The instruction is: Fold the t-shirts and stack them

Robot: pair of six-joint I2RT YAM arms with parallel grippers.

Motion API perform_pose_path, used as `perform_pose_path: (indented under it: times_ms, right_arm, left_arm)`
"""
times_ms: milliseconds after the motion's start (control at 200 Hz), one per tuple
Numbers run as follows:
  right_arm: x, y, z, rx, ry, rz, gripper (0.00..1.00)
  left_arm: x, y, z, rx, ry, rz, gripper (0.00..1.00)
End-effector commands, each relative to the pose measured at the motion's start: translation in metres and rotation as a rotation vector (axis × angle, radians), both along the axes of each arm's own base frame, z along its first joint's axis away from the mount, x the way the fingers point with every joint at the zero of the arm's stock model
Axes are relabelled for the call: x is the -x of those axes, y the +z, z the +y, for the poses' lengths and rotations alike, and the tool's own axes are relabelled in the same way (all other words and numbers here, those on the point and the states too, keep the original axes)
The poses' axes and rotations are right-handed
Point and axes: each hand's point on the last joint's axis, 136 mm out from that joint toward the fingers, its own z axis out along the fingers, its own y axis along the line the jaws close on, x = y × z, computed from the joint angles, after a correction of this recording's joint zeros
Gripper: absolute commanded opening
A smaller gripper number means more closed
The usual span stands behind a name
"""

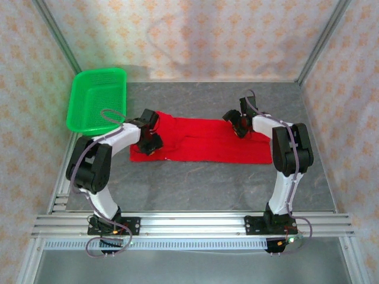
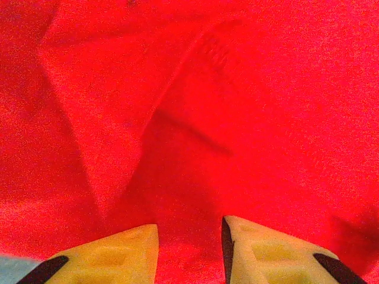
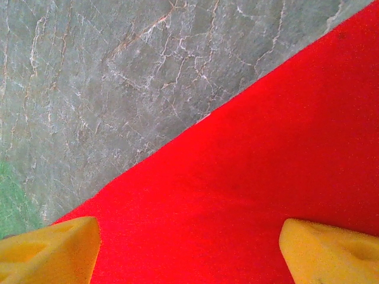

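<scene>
The left gripper (image 2: pixel 189 234) stands slightly parted with the red t-shirt (image 2: pixel 195 89) beneath it, while the right gripper (image 3: pixel 189 236) spreads wide over the shirt's edge, table (image 3: pixel 118 77) ahead.

Red t-shirt (image 1: pixel 201 142) — folded into a long strip, creased.

No writing, label, brand, number or sign can be read anywhere, whether on the red t-shirt (image 1: pixel 207 142), the green basket (image 1: pixel 83 106), the arms or the patterned walls.
</scene>
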Motion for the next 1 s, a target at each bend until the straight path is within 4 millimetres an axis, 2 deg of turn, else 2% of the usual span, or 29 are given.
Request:
perform_pose_path:
  times_ms: [0,90,255,395,510,535,555,701,821,991]
  right_arm:
    - [0.037,-0.056,-0.036,0.157,-0.067,0.199,0.82]
    - [0.037,-0.055,-0.036,0.158,-0.068,0.196,0.82]
    - [0.038,-0.057,-0.037,0.158,-0.07,0.201,0.82]
    - [0.039,-0.058,-0.036,0.157,-0.07,0.202,0.82]
    - [0.039,-0.058,-0.035,0.154,-0.065,0.203,0.82]
    - [0.04,-0.058,-0.036,0.155,-0.066,0.206,0.82]
    - [0.041,-0.059,-0.036,0.156,-0.066,0.207,0.82]
    - [0.04,-0.059,-0.036,0.158,-0.064,0.206,0.82]
    - [0.039,-0.059,-0.036,0.157,-0.064,0.206,0.82]
    - [0.038,-0.06,-0.036,0.163,-0.063,0.207,0.82]
  left_arm:
    - [-0.005,0.023,0.001,0.026,0.014,-0.1,0.35]
    - [-0.017,0.041,0.001,0.053,0.06,-0.167,0.36]
    - [-0.06,0.067,-0.003,0.064,0.132,-0.236,0.37]
    - [-0.097,0.061,-0.005,0.008,0.135,-0.223,0.36]
    - [-0.117,0.047,-0.003,-0.033,0.136,-0.204,0.35]
    - [-0.12,0.05,-0.004,-0.037,0.134,-0.213,0.35]
    - [-0.121,0.037,-0.003,-0.05,0.132,-0.186,0.35]
    - [-0.117,0.013,-0.003,-0.063,0.12,-0.122,0.34]
    - [-0.102,0.001,0.003,-0.085,0.116,-0.089,0.34]
    - [-0.079,-0.01,-0.002,-0.056,0.074,-0.041,0.35]
